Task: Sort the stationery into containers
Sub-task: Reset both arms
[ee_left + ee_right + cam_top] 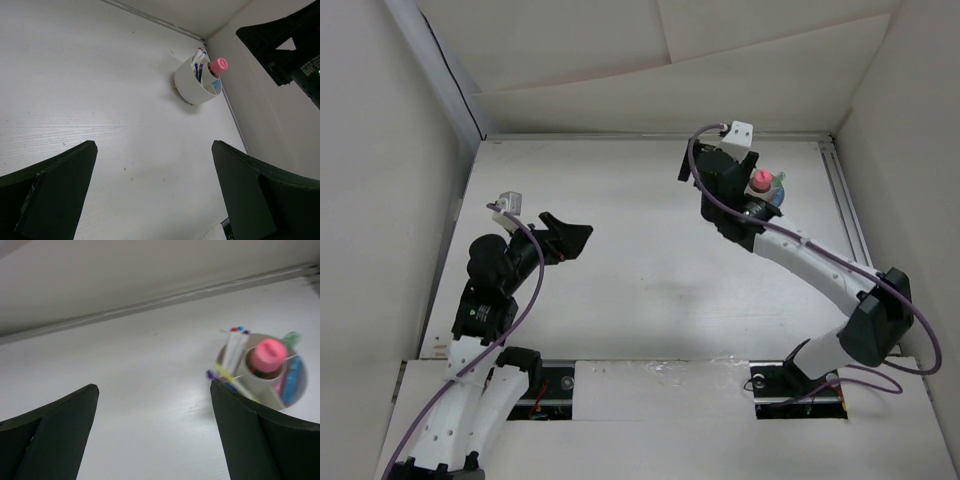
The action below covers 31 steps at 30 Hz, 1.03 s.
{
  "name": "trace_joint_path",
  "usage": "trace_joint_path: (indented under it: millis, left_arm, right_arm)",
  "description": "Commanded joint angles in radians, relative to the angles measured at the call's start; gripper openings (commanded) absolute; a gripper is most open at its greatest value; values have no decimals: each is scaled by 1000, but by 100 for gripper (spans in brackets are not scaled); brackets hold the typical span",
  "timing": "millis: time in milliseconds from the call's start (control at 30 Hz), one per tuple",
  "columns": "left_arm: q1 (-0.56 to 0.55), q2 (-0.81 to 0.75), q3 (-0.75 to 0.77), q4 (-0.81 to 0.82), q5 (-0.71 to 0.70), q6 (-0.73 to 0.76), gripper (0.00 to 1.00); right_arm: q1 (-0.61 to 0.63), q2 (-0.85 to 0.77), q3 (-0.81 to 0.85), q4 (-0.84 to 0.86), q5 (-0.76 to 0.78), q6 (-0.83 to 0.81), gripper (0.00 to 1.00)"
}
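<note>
The white divided cup (772,193) stands at the back right of the table. A pink rounded piece (761,180) sits on top of it, and blue and green markers show inside. In the left wrist view the cup (196,85) is far off, with thin pens (199,61) and the pink piece (218,65) sticking out. In the right wrist view the cup (265,392) is blurred at the right; it holds the pink piece (268,355), a yellow pen (225,372) and a blue marker (294,380). My right gripper (152,390) is open and empty just left of the cup. My left gripper (154,150) hangs open and empty over bare table.
The right arm (290,45) shows dark in the left wrist view, to the right of the cup. White walls enclose the table; a metal rail (845,210) runs along the right side, close to the cup. My left gripper (570,235) is at the table's left, my right gripper (705,170) at the back.
</note>
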Motion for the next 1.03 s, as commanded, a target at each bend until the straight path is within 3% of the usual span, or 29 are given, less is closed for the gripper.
trace_joint_path:
  millis: [0,133,367,533,767,1000]
  left_arm:
    - [2,0,7,29,1,-4,100]
    - [2,-9,16,29,-27,-4,100]
    - [2,-19,16,9,-9,-23,100]
    - [2,-29,6,22,25,-32,100]
    - [2,-75,-5,34,34,-32,100]
    - [2,-137,-5,9,11,-11,100]
  right_arm:
    - [70,-70,-60,4,-211,3,100]
    - [194,-145,-150,-6,-320,15,100]
    - [284,-307,-347,-49,-522,44,100]
    - [354,-387,-452,-75,-572,44,100]
    - [374,-464,-485,-130,-561,104,100]
    - [385,-422,-368,-230,-543,101,100]
